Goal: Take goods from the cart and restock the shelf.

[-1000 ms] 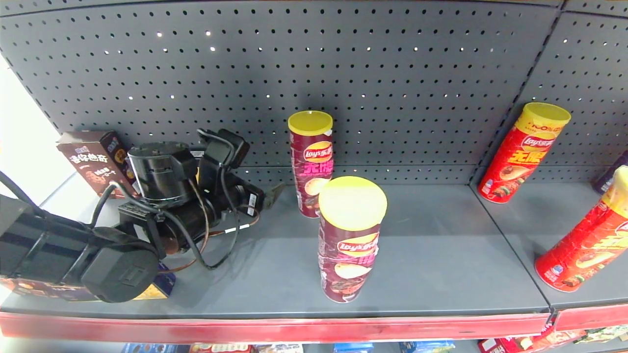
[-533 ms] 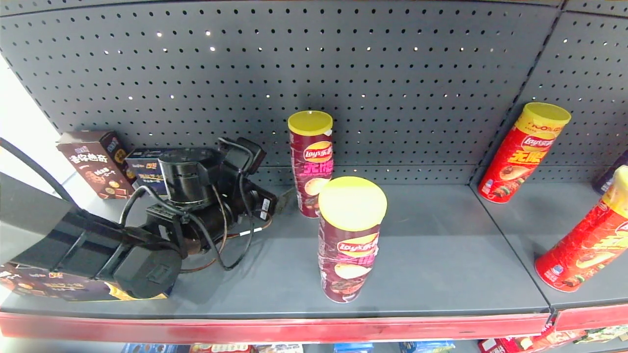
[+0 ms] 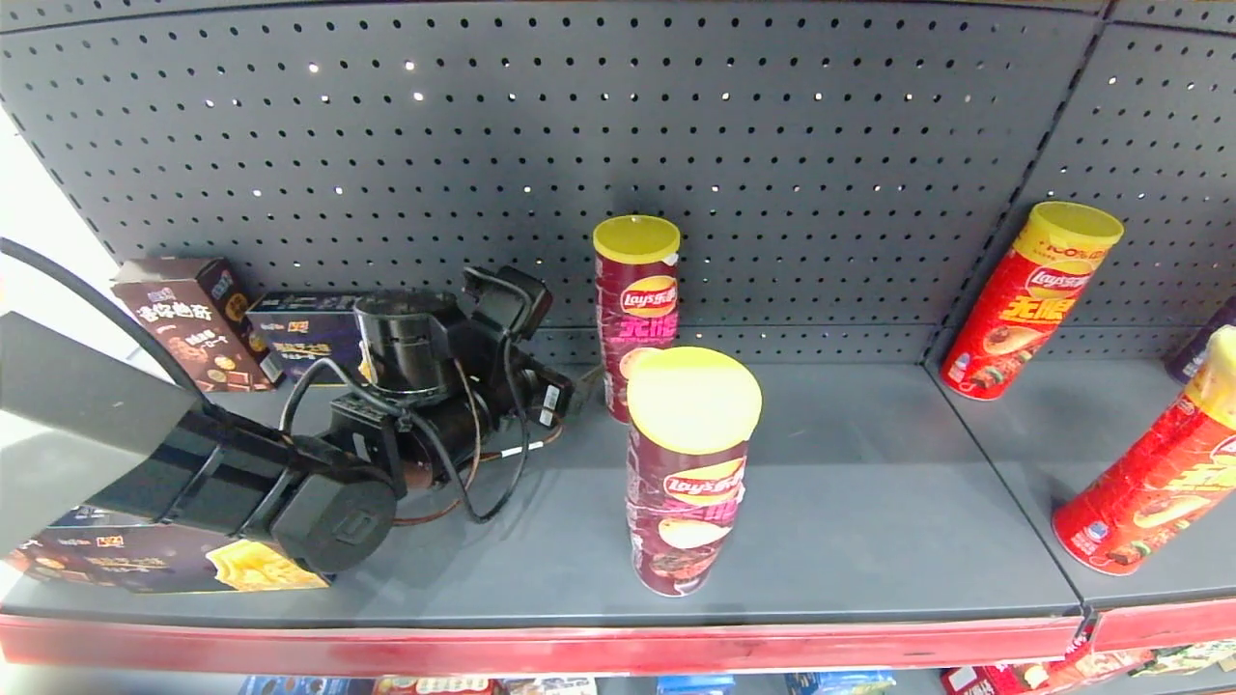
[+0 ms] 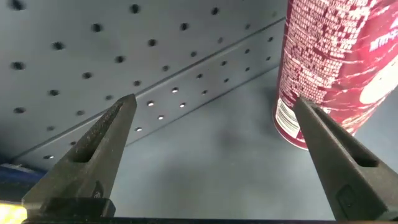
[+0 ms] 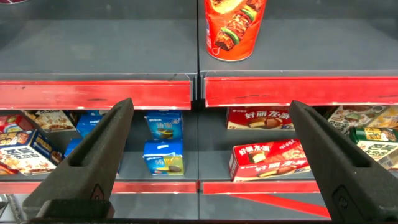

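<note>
Where the head looks down, the rear maroon can (image 3: pixel 635 309) stands upright on the shelf (image 3: pixel 869 502), just right of the left gripper (image 3: pixel 579 391). Left wrist: jaws spread, empty, can beside one fingertip (image 4: pixel 306 113). Right wrist: right gripper (image 5: pixel 210 104) spread, empty, facing lower shelves (image 5: pixel 93 93)

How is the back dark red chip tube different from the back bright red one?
The dark red tube is maroon with pink print; the bright red tube has yellow print. The dark red tube stands in the middle shelf section beside the left gripper; the bright red tube stands in the section to the right, away from it. Both are tall with yellow lids.
</note>
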### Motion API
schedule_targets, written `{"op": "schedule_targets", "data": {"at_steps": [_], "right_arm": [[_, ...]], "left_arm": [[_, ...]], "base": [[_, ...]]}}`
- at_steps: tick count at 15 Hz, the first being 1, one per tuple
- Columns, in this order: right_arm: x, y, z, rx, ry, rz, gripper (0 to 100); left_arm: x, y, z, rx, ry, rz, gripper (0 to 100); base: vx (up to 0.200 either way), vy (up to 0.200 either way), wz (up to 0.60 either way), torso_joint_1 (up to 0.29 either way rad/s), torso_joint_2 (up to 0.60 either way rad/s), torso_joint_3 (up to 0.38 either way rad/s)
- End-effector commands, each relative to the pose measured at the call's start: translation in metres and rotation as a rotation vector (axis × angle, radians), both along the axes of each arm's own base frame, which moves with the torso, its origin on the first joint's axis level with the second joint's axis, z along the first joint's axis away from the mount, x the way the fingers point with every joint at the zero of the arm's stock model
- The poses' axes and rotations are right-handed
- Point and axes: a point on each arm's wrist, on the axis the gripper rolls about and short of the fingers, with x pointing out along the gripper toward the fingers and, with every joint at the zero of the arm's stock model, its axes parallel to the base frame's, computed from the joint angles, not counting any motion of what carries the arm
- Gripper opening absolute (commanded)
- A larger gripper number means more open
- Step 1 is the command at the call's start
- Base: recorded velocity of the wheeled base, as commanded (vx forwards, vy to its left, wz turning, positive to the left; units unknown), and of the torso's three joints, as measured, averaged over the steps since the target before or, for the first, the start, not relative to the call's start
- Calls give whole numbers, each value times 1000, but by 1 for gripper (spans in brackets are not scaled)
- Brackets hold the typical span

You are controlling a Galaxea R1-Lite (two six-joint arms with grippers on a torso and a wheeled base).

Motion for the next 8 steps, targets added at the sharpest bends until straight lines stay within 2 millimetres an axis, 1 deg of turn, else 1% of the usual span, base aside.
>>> {"op": "schedule_targets", "data": {"at_steps": [1,4,6,7,8], "right_arm": [[0,0,0,0,1,1,100],[0,0,0,0,1,1,100],[0,0,0,0,1,1,100],[0,0,0,0,1,1,100],[0,0,0,0,1,1,100]], "left_arm": [[2,-5,-1,0,-1,-9,100],[2,-5,-4,4,6,-3,100],[0,-3,1,-1,-4,2,100],[-4,4,14,-14,-33,17,100],[-6,13,21,-21,-47,37,100]], "base": [[0,0,0,0,0,0],[0,0,0,0,0,0],[0,0,0,0,0,0],[0,0,0,0,0,0],[0,0,0,0,0,0]]}}
